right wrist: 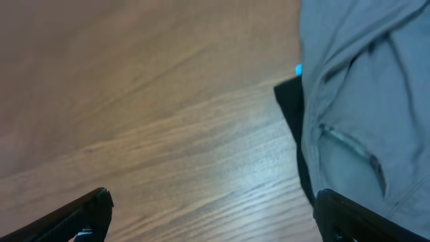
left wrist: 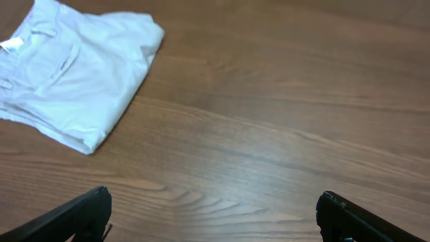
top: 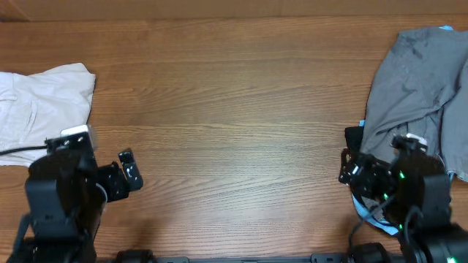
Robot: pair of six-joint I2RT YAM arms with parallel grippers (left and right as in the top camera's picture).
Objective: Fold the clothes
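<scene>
Garments: two – beige shorts (top: 44, 102), grey garment (top: 413, 73).
Tag (left wrist: 12, 44) on shorts: one.
Black cloth (top: 354, 139): one, edge only showing.
Blue scraps: two – far scrap (top: 446, 29), near scrap (top: 368, 210); one item or two, cannot tell.
Arms: two – left arm (top: 62, 186), right arm (top: 413, 186); two jaws each.
Tabletop (top: 234, 109): one.

The light beige shorts (top: 40, 106) lie folded in a flat bundle at the far left, partly out of frame.
</scene>
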